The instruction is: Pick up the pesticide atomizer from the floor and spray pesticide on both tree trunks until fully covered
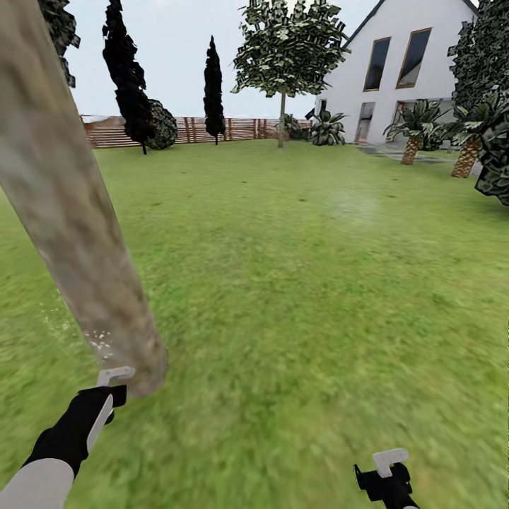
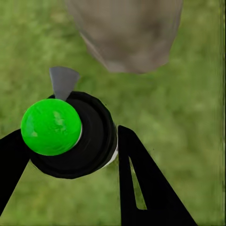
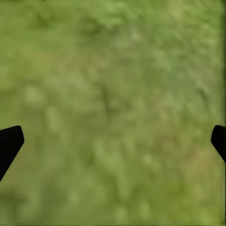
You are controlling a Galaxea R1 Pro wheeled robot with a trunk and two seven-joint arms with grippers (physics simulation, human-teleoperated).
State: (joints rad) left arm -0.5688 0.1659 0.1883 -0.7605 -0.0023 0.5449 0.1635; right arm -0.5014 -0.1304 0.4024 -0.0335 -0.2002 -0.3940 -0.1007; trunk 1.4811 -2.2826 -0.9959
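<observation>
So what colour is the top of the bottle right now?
Bright green, not red: the atomizer's top shows best in the left wrist view.

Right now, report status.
Left gripper shut on atomizer, at near tree trunk. Right gripper open over grass. Nothing in the way.

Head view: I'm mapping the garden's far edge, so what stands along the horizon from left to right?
Tall dark conifer → round dark bush → slimmer dark conifer → wooden fence → far tree → white house → palm.
</observation>
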